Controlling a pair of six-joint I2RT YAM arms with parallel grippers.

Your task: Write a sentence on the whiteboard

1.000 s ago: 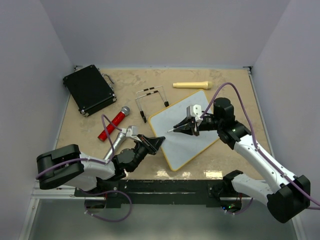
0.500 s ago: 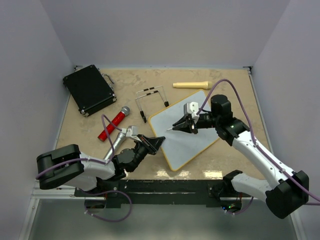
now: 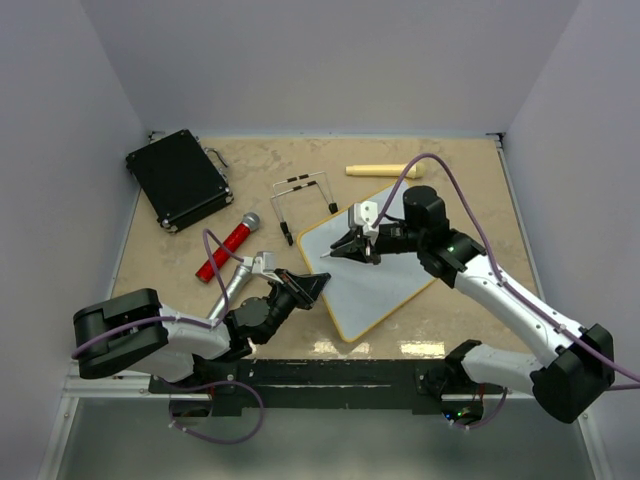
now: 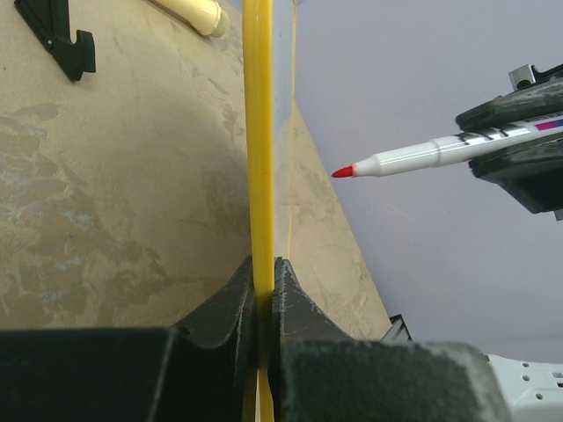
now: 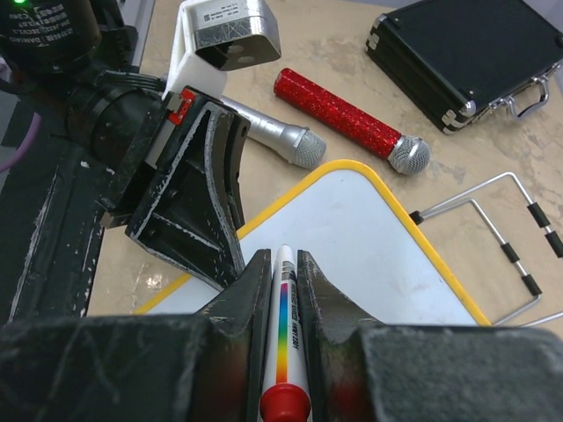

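Bright, even overhead light; shadows soft. Glare patches on table (image 3: 325,347) at 6 o'clock. Left gripper (image 4: 265,261), right gripper (image 5: 283,255) soft-focus at 6 o'clock of own wrist views.

A black case (image 3: 178,178) lies at ten o'clock, a cream cylinder (image 3: 382,170) at one. A red microphone (image 3: 228,246) lies at nine, a wire stand (image 3: 298,181) near twelve.

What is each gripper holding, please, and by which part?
The left gripper clamps the whiteboard by its yellow edge; the right gripper holds the red-tipped marker by its barrel.
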